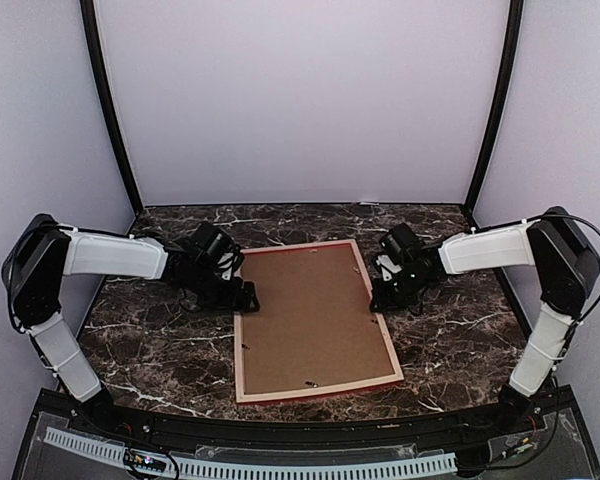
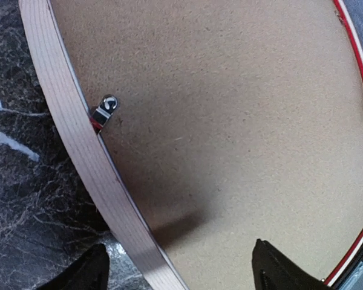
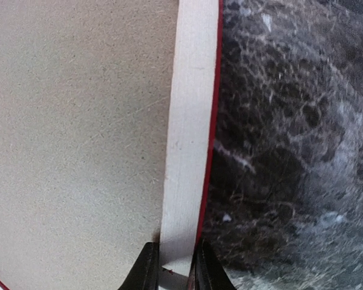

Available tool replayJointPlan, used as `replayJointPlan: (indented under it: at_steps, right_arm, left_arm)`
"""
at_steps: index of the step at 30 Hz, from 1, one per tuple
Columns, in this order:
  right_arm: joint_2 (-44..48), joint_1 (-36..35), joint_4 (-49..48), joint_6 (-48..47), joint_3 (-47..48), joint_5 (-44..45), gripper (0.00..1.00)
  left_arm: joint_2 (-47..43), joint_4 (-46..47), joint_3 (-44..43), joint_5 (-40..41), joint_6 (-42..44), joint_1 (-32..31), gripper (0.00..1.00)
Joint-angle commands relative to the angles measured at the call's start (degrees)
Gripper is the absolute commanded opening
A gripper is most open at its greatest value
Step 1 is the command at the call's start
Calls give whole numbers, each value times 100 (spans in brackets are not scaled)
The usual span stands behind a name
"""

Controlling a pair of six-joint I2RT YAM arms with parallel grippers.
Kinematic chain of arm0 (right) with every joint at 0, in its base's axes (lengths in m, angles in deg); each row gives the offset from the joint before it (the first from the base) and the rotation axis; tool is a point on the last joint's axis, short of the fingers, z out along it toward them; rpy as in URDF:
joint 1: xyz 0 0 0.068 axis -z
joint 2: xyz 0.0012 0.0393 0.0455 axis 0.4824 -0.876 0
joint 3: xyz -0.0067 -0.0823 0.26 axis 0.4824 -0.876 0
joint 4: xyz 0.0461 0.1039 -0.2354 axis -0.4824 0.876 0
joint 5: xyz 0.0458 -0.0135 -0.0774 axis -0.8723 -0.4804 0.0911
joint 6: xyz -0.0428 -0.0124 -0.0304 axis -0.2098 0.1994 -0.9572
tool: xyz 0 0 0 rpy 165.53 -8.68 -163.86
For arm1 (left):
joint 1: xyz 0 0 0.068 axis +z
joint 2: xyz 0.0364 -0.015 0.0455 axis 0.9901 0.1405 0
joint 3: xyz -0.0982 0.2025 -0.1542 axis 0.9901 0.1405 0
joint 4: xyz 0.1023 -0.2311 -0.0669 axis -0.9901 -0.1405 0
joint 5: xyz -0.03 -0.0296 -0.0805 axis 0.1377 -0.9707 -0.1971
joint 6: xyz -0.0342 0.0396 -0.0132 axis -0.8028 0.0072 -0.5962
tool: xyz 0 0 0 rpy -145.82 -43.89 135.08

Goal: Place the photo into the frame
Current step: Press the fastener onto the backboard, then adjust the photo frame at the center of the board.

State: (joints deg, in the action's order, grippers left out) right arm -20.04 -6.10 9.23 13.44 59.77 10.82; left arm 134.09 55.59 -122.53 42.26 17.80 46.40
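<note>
Frame (image 1: 320,390): face down at the centre of the table (image 1: 160,350), pale back up, long sides running 12 to 6. Board (image 1: 310,315): brown, lying inside the rails. Clip (image 2: 106,109): metal, on the 9 o'clock rail. Left gripper (image 2: 178,272): wide, straddling the 9 o'clock rail. Right gripper (image 3: 176,269): narrow, pinching the 3 o'clock rail.
</note>
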Motion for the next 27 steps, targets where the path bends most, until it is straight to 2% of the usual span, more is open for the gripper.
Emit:
replayJointPlan:
  at_steps: [1, 6, 20, 27]
  right_arm:
    - [-446, 200, 367, -1063, 374, 493, 8]
    - [-744, 210, 726, -2129, 937, 617, 5]
    - [-1262, 395, 1427, -3752, 1882, -1055, 9]
    - [-1480, 529, 1573, -3921, 2426, -1372, 37]
  left_arm:
    - [-544, -232, -133, 273, 518, -11, 89]
    - [-485, -415, -720, 418, 1128, 114, 98]
    - [729, -920, -2095, 30, 2558, 894, 98]
    - [1546, -1159, -2851, -358, 3002, 1002, 98]
